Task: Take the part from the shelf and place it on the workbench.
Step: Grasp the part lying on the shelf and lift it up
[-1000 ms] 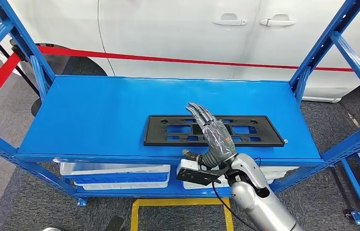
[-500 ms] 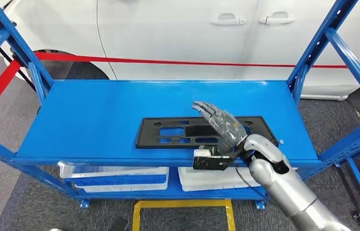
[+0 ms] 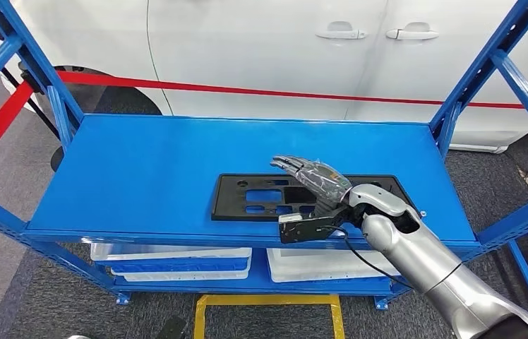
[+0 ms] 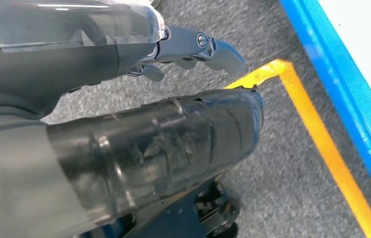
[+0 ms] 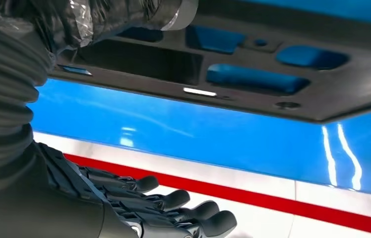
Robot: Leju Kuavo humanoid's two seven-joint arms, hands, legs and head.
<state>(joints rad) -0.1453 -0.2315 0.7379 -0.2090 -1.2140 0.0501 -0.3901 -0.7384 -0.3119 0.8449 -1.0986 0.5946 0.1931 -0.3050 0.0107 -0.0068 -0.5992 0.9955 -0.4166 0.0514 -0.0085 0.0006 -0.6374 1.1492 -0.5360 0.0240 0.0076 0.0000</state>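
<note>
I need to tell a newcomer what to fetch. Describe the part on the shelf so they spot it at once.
Find the blue shelf standing in front of the white car. On its top deck, toward the front right, lies the black part, a flat, long rectangular plate with cut-out windows, under the right hand. It is the one black thing on that deck.

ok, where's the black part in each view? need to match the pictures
Head view: black part lies flat on the blue shelf, near its front edge, partly under the right hand.
Right wrist view: black part spans the picture above the fingers.
Left wrist view: not in it.
Shared landmark: the blue shelf surface, seen through the part's cut-outs in both views.
</note>
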